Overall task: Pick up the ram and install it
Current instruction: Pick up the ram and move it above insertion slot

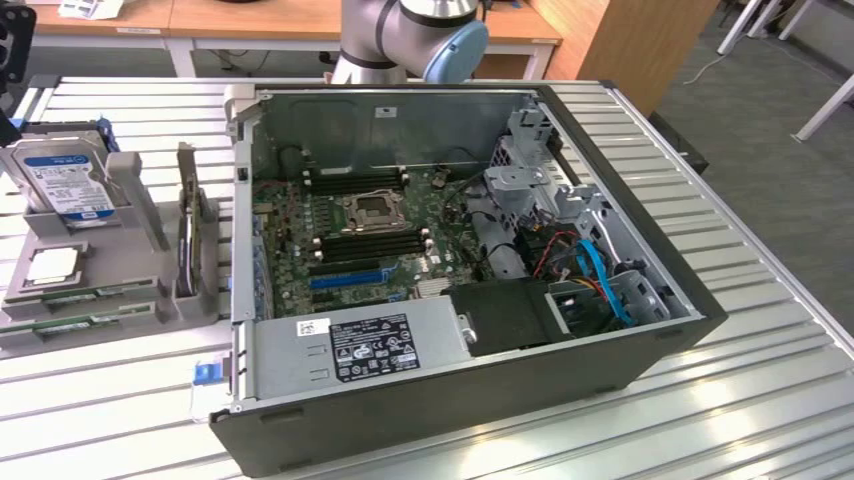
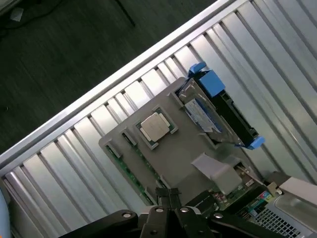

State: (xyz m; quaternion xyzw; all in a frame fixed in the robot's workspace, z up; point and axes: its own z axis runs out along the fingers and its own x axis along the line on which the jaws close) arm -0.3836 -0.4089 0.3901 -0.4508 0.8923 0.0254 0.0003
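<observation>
The gripper has its two fingers pressed together with nothing between them. It hangs above the gray holder, over the long edge where the ram sits. The ram lies lengthwise in a narrow slot along that edge, a thin green strip; whether the fingertips touch it cannot be told. Just inward from the ram, near the holder's middle, a square silver processor chip rests in its recess. At the holder's far end from the ram a hard drive with blue side brackets stands propped up. The holder rests on a slatted metal table. Just beside the holder, on the exterior view's right, lies an open computer case with its motherboard facing up.
</observation>
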